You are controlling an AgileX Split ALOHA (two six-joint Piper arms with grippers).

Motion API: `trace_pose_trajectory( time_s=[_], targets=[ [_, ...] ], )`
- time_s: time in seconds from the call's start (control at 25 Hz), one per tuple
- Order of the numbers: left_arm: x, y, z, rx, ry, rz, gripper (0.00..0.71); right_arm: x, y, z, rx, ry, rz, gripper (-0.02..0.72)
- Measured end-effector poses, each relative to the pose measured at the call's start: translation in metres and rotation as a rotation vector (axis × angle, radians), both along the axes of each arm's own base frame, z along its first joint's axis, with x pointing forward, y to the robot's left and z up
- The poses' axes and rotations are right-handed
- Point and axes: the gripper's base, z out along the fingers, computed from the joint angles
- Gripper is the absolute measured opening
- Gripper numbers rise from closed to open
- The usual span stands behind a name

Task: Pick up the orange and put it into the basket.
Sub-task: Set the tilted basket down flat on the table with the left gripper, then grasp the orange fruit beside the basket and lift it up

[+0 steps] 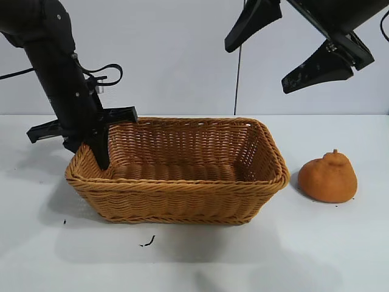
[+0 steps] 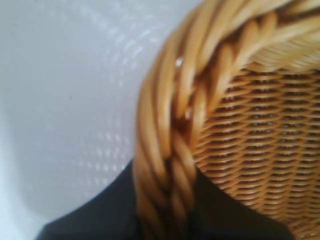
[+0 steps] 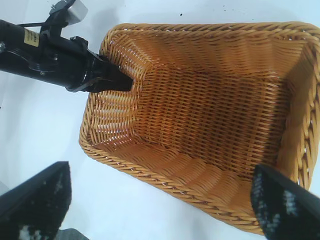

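1. At the left of the exterior view, the left arm (image 1: 58, 73) slants down from the upper left corner of the frame to the middle of the basket's left rim.
2. The left gripper (image 1: 97, 146) points steeply down at that rim. One dark finger (image 1: 100, 149) hangs inside the basket against the left wall, and the other is hidden behind the arm on the outer side.
3. In the left wrist view the braided rim (image 2: 167, 150) runs between the two dark fingers (image 2: 90, 220), one on each side of it. The fingers straddle the rim closely; whether they pinch it or stand just off it cannot be told.
4. The basket, woven wicker in tan-brown with flaring sides, sits on the white table (image 1: 194, 261) in the middle of the exterior view. The right wrist view looks into it from above and shows its woven floor (image 3: 210, 115).
5. A small dark curled scrap (image 1: 148, 242) lies on the table just in front of the basket.
6. The orange (image 1: 328, 178), lumpy with a knobbed top, rests on the table at the right of the exterior view, just beside the basket's right end and apart from it.
7. The right gripper (image 1: 285, 45) hangs in the upper right of the frame, high above the basket's right end and the orange, touching nothing. Its two fingers (image 1: 316, 70) are spread wide apart.
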Motion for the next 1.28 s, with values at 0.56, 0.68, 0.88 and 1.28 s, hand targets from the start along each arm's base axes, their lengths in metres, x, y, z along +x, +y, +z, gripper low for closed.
trace_pose_trajectory(
  time_s=[0.56, 0.68, 0.88, 1.28],
  targets=[
    [-0.001, -0.002, 0.015, -0.01, 0.039, -0.015, 0.666, 0.0, 0.0, 0.0, 0.0, -0.002, -0.002, 0.696],
    [0.002, -0.003, 0.047, -0.025, 0.004, -0.031, 0.668, 0.0, 0.0, 0.0, 0.0, -0.002, -0.002, 0.696],
    [0.007, -0.001, 0.099, -0.001, -0.083, -0.068, 0.669, 0.0, 0.0, 0.0, 0.0, -0.002, -0.002, 0.696],
    [0.031, 0.042, 0.156, 0.084, -0.272, -0.012, 0.67, 0.0, 0.0, 0.0, 0.0, -0.002, -0.002, 0.696]
  ],
)
